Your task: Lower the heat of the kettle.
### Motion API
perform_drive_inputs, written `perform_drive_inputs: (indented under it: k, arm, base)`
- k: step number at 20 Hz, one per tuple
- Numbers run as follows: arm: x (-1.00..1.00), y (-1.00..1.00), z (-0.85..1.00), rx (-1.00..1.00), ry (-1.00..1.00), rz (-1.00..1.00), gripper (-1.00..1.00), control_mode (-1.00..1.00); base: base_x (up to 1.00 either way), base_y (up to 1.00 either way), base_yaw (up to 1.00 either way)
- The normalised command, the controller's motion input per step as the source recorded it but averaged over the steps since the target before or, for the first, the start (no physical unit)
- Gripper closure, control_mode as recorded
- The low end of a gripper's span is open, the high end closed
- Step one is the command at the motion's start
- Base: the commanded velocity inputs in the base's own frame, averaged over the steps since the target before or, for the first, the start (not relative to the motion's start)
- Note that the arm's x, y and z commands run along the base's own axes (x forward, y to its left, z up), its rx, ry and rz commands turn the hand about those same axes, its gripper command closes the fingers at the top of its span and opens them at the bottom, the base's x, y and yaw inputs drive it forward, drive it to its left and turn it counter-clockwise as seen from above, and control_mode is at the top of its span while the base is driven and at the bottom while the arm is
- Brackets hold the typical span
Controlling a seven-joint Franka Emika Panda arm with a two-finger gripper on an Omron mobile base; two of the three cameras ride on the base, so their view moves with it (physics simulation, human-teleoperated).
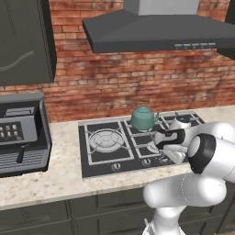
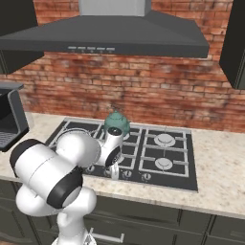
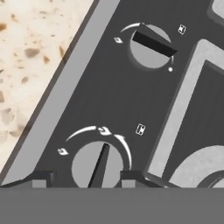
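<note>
Gripper [image 3: 82, 177] spread wide, I see its fingertips either side of the near stove knob [image 3: 97, 165]; kettle [image 1: 144, 118] sits behind on the cooktop [image 1: 104, 165].

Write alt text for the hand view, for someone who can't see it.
Close view down onto the dark stove panel: the open gripper straddles a round grey knob with a dark ridge. A second knob sits further along the panel. Speckled beige counter runs along one side, and pale grate bars along the other.
</note>
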Motion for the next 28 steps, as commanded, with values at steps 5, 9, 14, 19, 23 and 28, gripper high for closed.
perform_drive_inputs:
  k: [5,9,14,19,23,28]
  arm:
    - [-0.02,0.28,-0.09,0.0,0.13,-0.03,-1.0,-1.0]
    - [-0.01,0.42,-0.08,0.0,0.17,-0.07,1.0,-1.0]
    - [-0.07,0.36,-0.15,0.0,0.14,-0.08,1.0,-1.0]
    - [-0.2,0.29,-0.22,0.0,0.04,-0.08,1.0,-1.0]
    - [-0.14,0.12,-0.15,0.01,0.0,-0.12,1.0,-1.0]
    - [-0.02,0.01,-0.06,0.01,0.0,-0.19,1.0,-1.0]
  base:
    - [0.0,0.0,0.0]
    - [0.0,0.0,0.0]
    - [0.0,0.0,0.0]
    - [0.0,0.0,0.0]
    - [0.0,0.0,0.0]
    - [0.0,0.0,0.0]
